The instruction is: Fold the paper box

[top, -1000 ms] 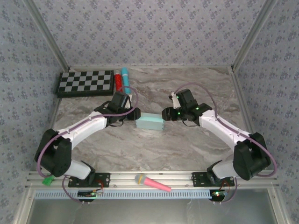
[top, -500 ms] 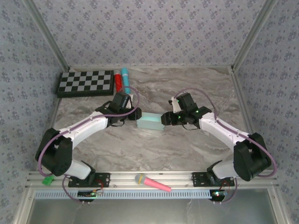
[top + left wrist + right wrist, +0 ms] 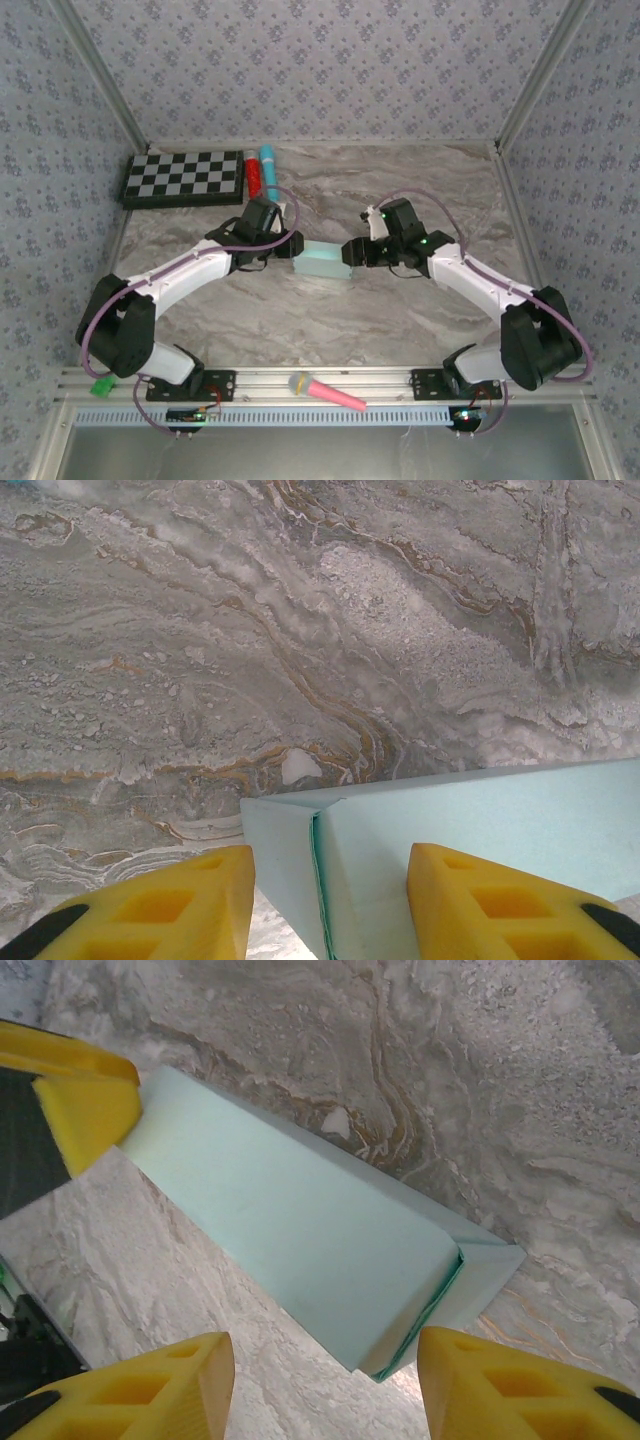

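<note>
With the paper box point(image 3: 322, 262) lying mid-frame on the desk point(image 3: 400, 310), its gaping end flap point(image 3: 490, 1260) should be pushed in squarely by the spread right claw point(image 3: 325, 1345) while the other end is braced by the straddling left claw point(image 3: 330, 852), whose grip cannot be told.

1 pale aqua-blue card box point(image 3: 322, 263), 1 black-and-white checkerboard point(image 3: 184, 178), 1 turquoise cylindrical marker point(image 3: 268, 160), 1 red cylindrical marker point(image 3: 254, 175), 1 pink yellow-tipped stick point(image 3: 328, 390), 2 pincers: left pincer point(image 3: 296, 243), right pincer point(image 3: 348, 250).
</note>
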Controlling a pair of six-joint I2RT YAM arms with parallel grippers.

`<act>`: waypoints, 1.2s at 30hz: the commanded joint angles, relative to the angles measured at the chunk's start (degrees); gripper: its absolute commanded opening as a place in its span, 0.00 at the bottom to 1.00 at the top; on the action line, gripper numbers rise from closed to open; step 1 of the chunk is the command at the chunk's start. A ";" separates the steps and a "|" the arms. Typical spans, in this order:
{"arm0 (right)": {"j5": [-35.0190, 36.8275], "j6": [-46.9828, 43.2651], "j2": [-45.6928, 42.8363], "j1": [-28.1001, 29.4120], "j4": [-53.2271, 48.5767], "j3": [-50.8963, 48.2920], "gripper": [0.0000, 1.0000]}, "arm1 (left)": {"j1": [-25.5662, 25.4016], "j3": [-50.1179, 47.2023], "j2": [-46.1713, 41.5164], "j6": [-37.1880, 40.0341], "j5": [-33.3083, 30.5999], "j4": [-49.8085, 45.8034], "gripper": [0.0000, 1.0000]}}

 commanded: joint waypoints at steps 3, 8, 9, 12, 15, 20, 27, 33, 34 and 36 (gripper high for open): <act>-0.53 3.00 0.05 -1.64 1.60 -0.65 0.53 | -0.65 -2.21 2.02 1.04 -1.56 -6.04 0.45; -1.23 3.16 1.33 -1.81 1.62 -0.91 0.52 | -0.60 -2.39 2.23 1.17 -1.61 -6.04 0.44; -1.48 2.90 1.73 -1.83 1.19 -0.89 0.52 | -0.62 -2.39 2.24 1.17 -1.63 -6.04 0.45; -1.41 2.31 2.35 -1.77 0.29 -1.48 0.52 | -0.76 -2.51 2.32 1.26 -1.71 -6.03 0.44; -1.02 2.00 2.68 -1.84 -0.05 -2.65 0.53 | -0.77 -2.94 2.21 1.35 -1.92 -5.79 0.45; -0.28 2.00 3.46 -1.98 0.01 -4.08 0.52 | -1.02 -4.36 2.08 1.61 -1.98 -4.58 0.46; 1.66 2.81 5.65 -2.46 0.13 -5.58 0.51 | -1.26 -6.55 2.44 1.79 -3.16 -2.57 0.47; 5.35 3.15 7.07 -3.06 -2.21 -6.25 0.50 | -1.48 -8.07 2.29 1.70 -4.35 -2.42 0.46; 5.88 3.15 7.09 -3.15 -2.44 -6.39 0.50 | -1.55 -8.26 2.18 1.70 -4.40 -2.40 0.46; 6.80 3.01 7.10 -3.22 -2.78 -6.32 0.50 | -1.64 -8.60 2.07 1.71 -4.40 -2.44 0.46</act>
